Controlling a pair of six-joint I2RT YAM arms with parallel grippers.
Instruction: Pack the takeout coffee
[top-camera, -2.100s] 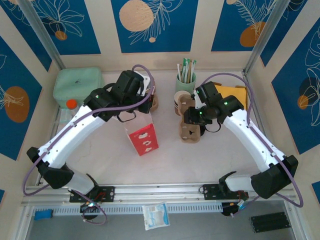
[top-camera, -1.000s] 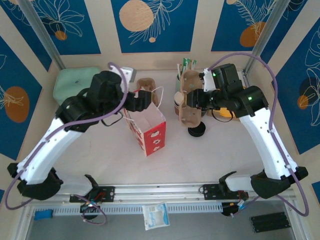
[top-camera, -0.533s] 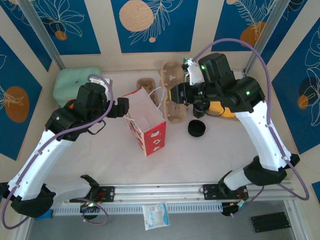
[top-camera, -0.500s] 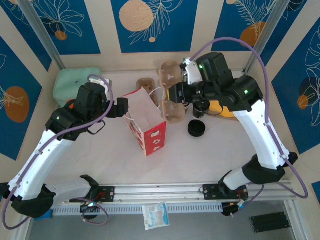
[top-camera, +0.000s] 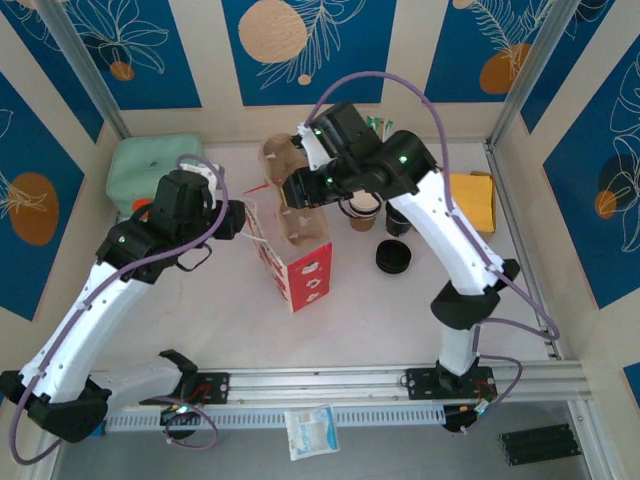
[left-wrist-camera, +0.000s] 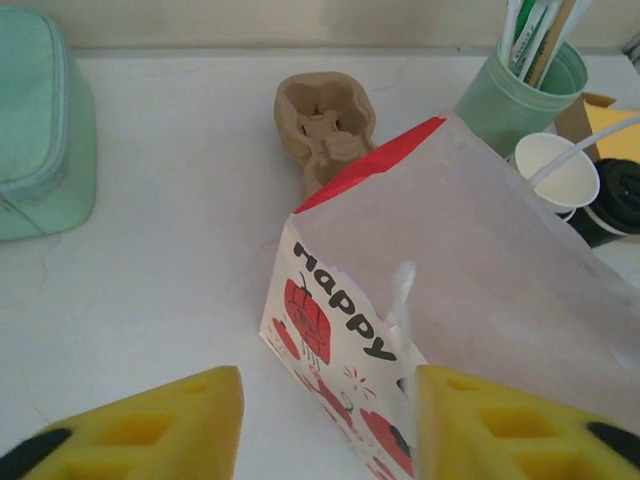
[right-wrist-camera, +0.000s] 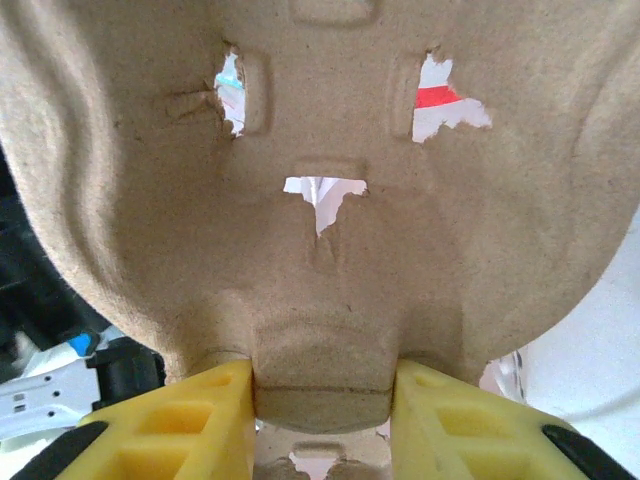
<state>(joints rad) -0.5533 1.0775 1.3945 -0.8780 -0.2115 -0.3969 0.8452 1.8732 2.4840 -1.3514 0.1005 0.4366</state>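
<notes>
The takeout coffee, a small cup under a black lid, stands right of the red-and-white paper bag; the left wrist view catches the takeout coffee at its right edge. My right gripper is shut on the middle of a brown pulp cup carrier. That cup carrier hangs over the bag's open mouth, held by the right gripper. My left gripper is open, its jaws by the bag's white handle. The left gripper is at the bag's left wall.
A second pulp carrier lies behind the bag. Lidless cups, loose black lids, a green holder of straws and yellow napkins sit to the right. A mint pouch lies at the back left.
The right arm has swung the pulp carrier leftward from beside the cups to over the bag. The left gripper's jaws have widened at the bag's left wall.
</notes>
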